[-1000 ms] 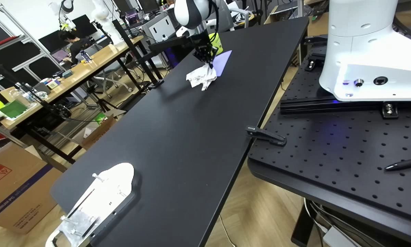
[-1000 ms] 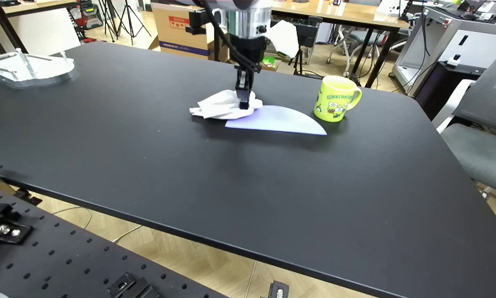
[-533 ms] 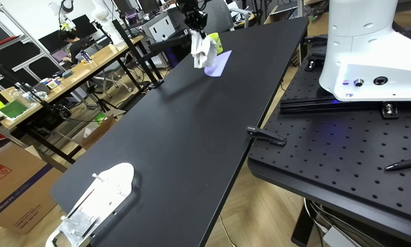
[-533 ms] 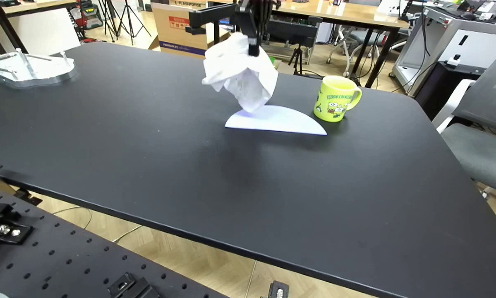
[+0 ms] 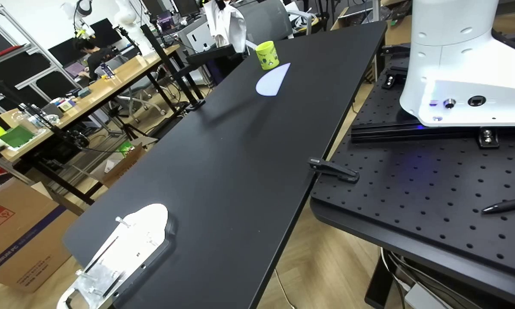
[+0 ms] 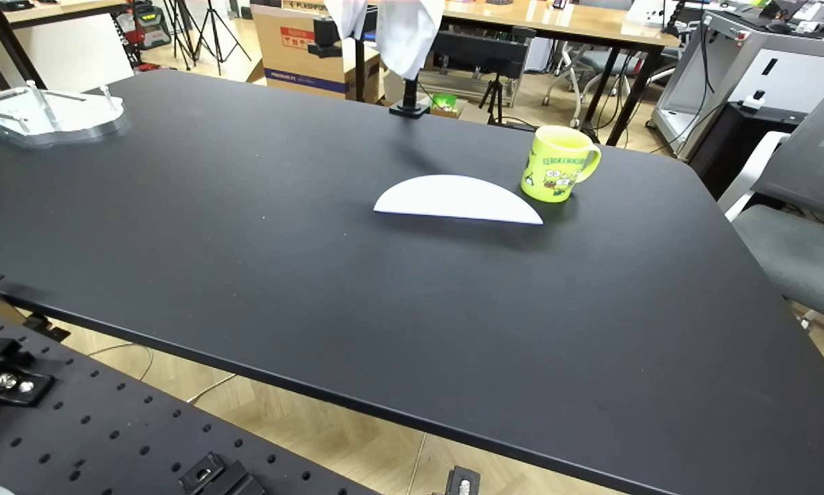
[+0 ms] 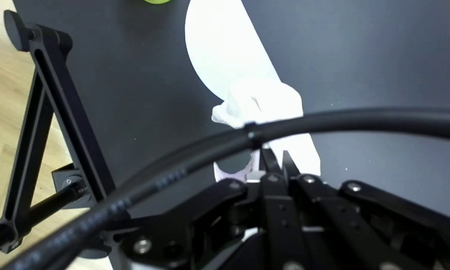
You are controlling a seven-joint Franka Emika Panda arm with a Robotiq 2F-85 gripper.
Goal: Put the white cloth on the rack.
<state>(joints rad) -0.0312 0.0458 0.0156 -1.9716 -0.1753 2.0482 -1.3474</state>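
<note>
The white cloth hangs in the air from my gripper near the far table edge. In an exterior view the cloth is cut off by the top edge and the gripper is out of view. In the wrist view my gripper is nearly closed with the cloth between and around its fingertips; a cable hides part of it. A black stand clamped at the table edge, seemingly the rack, shows its arm, also in the exterior view and wrist view. The cloth is apart from its arm in the wrist view.
A pale half-disc lies on the black table beside a green mug. A white board with pegs lies at the table's other end. A black cable crosses the wrist view.
The cloth lay on the table against the half-disc with the gripper on it. The gripper has lifted it high, toward the far table edge and the stand. Half-disc and mug have not moved.
</note>
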